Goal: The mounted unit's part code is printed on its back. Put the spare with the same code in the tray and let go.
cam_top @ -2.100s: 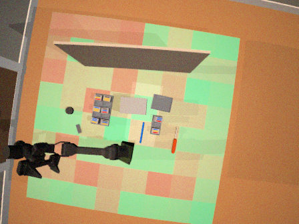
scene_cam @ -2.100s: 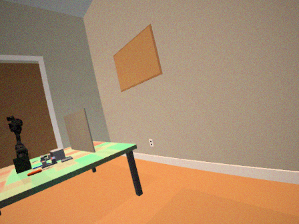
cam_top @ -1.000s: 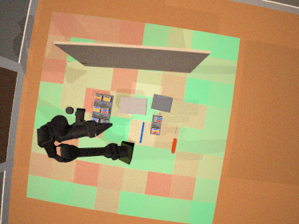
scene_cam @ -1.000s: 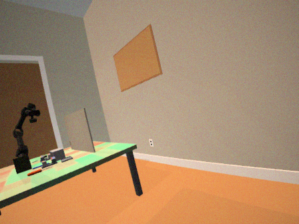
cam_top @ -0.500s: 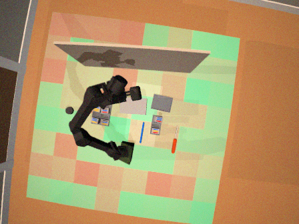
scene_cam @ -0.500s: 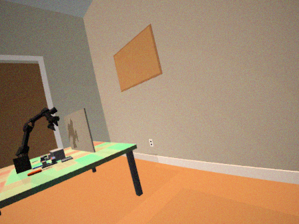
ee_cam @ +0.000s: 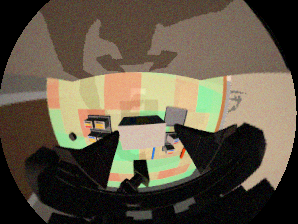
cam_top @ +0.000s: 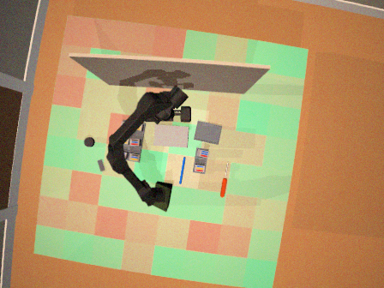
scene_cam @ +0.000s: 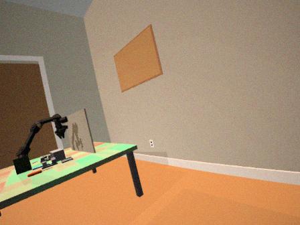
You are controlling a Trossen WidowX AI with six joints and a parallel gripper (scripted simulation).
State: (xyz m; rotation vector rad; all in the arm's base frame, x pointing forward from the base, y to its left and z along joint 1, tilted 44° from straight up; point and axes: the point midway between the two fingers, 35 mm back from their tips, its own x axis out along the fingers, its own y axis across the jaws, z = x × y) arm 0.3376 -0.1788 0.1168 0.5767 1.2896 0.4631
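My gripper (scene_cam: 61,135) (ee_cam: 147,130) is open and empty, high above the table on the panel side of the pale box. In the top view the arm hides its fingertips. The pale box (cam_top: 171,136) (scene_cam: 57,155) (ee_cam: 142,136) stands mid-table; its dark back face (ee_cam: 142,120) shows foreshortened in the wrist view, with no readable code. I cannot make out the mounted unit separately. Spares with coloured labels (cam_top: 135,142) (ee_cam: 100,125) sit in holders left of the box, partly under the arm. Two more labelled units (cam_top: 200,168) (ee_cam: 168,148) sit at right. The flat grey tray (cam_top: 208,132) (ee_cam: 175,116) holds nothing visible.
A tall grey panel (cam_top: 171,77) (scene_cam: 80,132) stands behind the box, near the arm. A blue rod (cam_top: 183,171) (ee_cam: 153,153) and an orange-handled screwdriver (cam_top: 224,188) (scene_cam: 35,173) (ee_cam: 183,153) lie at right. A black puck (cam_top: 89,141) (ee_cam: 73,136) and a small grey block (cam_top: 101,165) lie left.
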